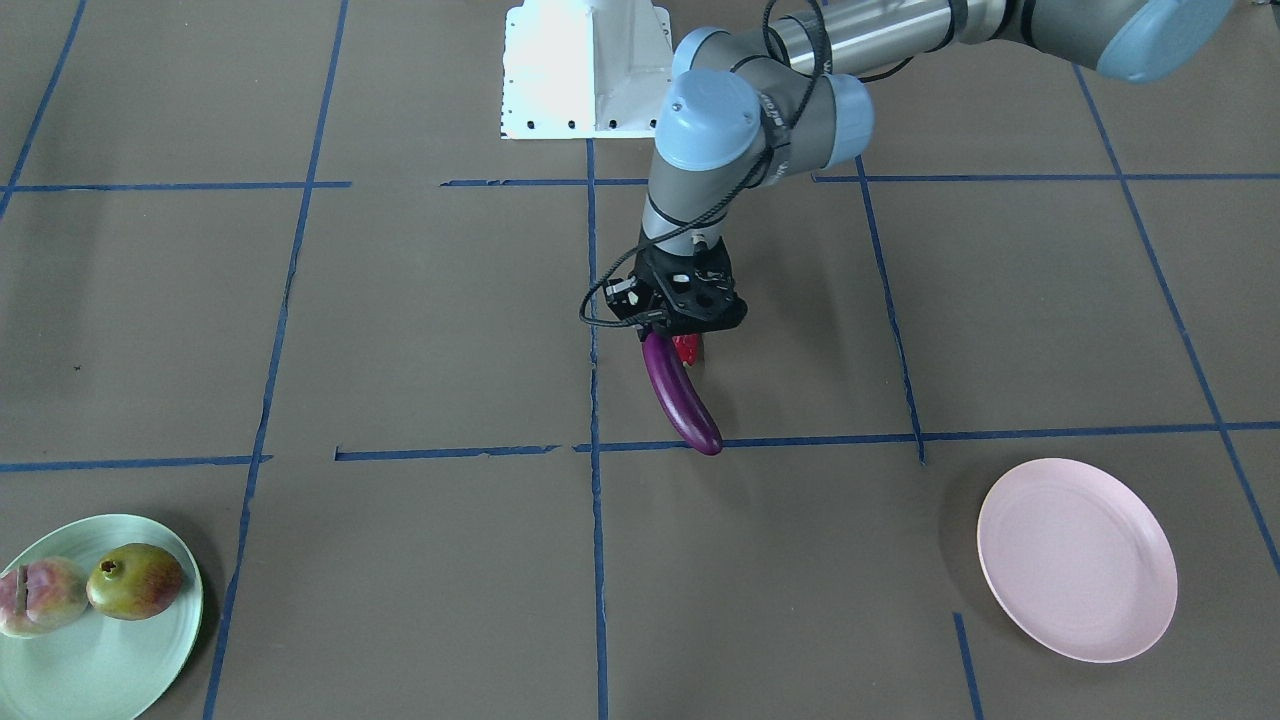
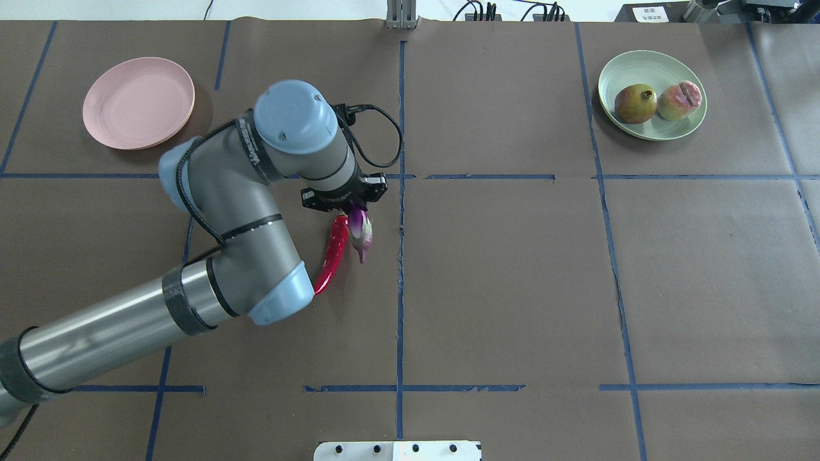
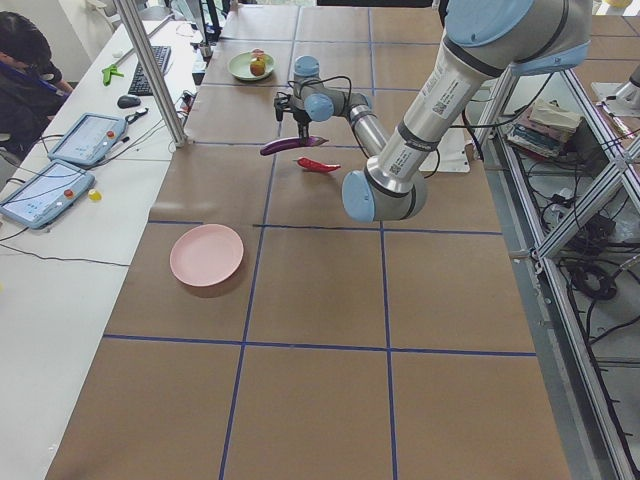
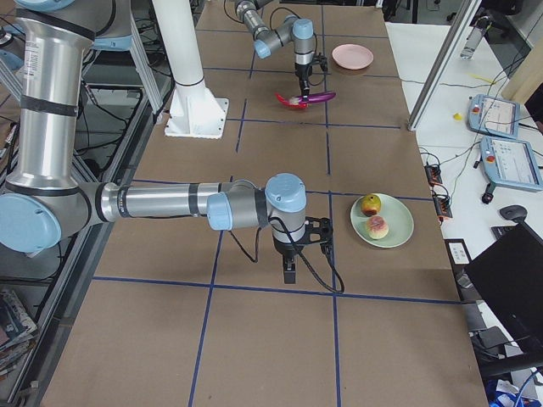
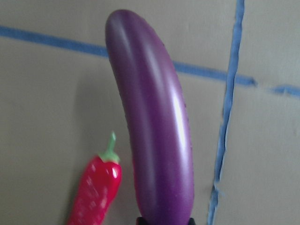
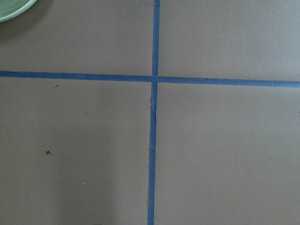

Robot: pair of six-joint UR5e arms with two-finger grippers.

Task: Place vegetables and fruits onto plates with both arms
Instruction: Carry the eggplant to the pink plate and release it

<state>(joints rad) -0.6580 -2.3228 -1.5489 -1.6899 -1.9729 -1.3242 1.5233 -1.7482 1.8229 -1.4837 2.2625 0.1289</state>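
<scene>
My left gripper [image 1: 683, 322] is shut on the stem end of the purple eggplant [image 1: 682, 395] and holds it just above mid-table; it also shows in the overhead view [image 2: 360, 234] and the left wrist view [image 5: 154, 140]. The red chili pepper [image 2: 331, 256] lies on the table beside it. The pink plate [image 2: 138, 102] holds nothing. The mint green plate [image 2: 640, 61] holds the peach [image 2: 679, 101] and the pomegranate [image 2: 634, 104]. My right gripper [image 4: 288, 271] hangs over the table beside the green plate [image 4: 394, 229]; it is open.
The white base block [image 1: 585, 70] stands at the robot's edge of the table. Blue tape lines [image 6: 153, 140] cross the brown surface. A white post [image 4: 182, 59] stands by the base. Tablets [image 3: 60, 165] and a person sit beside the table.
</scene>
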